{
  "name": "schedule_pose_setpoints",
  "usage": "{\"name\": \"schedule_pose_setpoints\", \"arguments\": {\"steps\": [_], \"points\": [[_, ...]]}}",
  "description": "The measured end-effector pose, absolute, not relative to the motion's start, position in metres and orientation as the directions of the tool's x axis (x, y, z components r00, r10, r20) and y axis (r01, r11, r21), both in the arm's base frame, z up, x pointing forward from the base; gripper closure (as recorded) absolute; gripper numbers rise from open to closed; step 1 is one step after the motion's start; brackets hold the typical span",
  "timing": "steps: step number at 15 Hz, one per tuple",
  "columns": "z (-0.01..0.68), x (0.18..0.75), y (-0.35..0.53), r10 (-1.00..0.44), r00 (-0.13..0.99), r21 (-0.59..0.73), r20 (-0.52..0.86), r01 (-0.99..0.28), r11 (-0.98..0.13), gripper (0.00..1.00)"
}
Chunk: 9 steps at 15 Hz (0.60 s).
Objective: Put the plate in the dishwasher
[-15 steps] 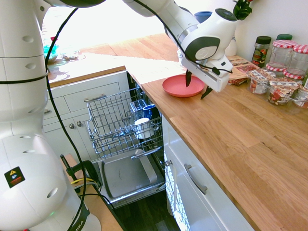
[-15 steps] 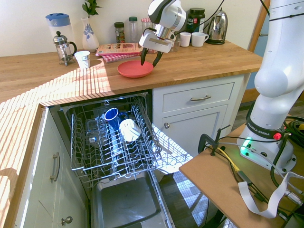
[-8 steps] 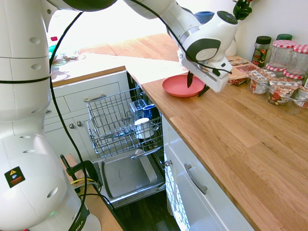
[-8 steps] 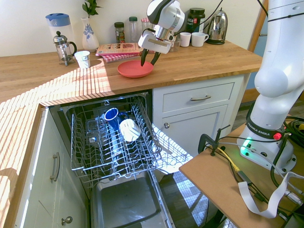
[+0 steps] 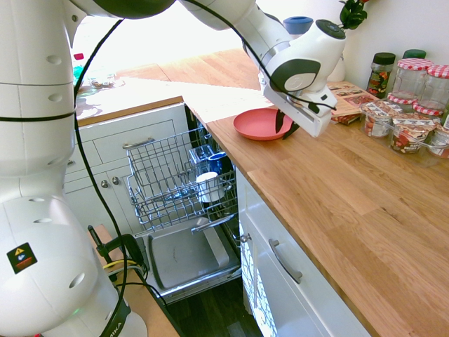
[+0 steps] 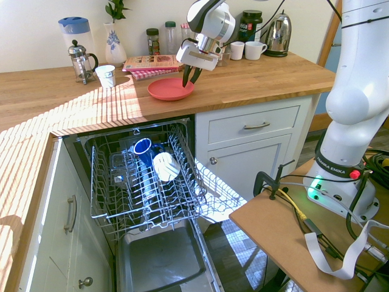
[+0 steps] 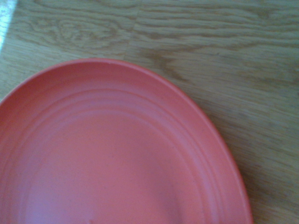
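The plate (image 6: 171, 89) is supported flat on the countertop (image 6: 261, 82), near the edge above the dishwasher (image 6: 161, 258). The gripper (image 6: 189, 83) is angled at the rim, its fingers narrowly parted, presumably so that the rim can be pinched. The rack (image 6: 146, 222) is pulled out, presumably for loading.

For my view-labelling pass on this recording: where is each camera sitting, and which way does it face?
First exterior: beside the arm's base, facing along the counter; arm and claw show.
Second exterior: opposite side, above the open dishwasher, facing the back wall; arm, base and claw show.
Wrist: on the wrist, looking closely at the plate; no robot parts show.
Shared: both exteriors show plate, rack and claw.
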<state>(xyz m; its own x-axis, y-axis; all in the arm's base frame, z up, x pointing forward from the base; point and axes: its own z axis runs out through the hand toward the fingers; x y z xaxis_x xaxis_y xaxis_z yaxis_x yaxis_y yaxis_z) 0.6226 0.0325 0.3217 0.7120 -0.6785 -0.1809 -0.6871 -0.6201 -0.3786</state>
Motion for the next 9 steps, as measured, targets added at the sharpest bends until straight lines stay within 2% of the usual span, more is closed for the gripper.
{"name": "schedule_pose_setpoints", "arguments": {"steps": [6,9], "points": [[0.326,0.623,0.036,-0.673,0.718,-0.401,-0.179,-0.678,-0.616,1.00],[0.357,0.620,0.054,-0.653,0.748,-0.386,-0.118,-0.641,-0.664,1.00]]}}
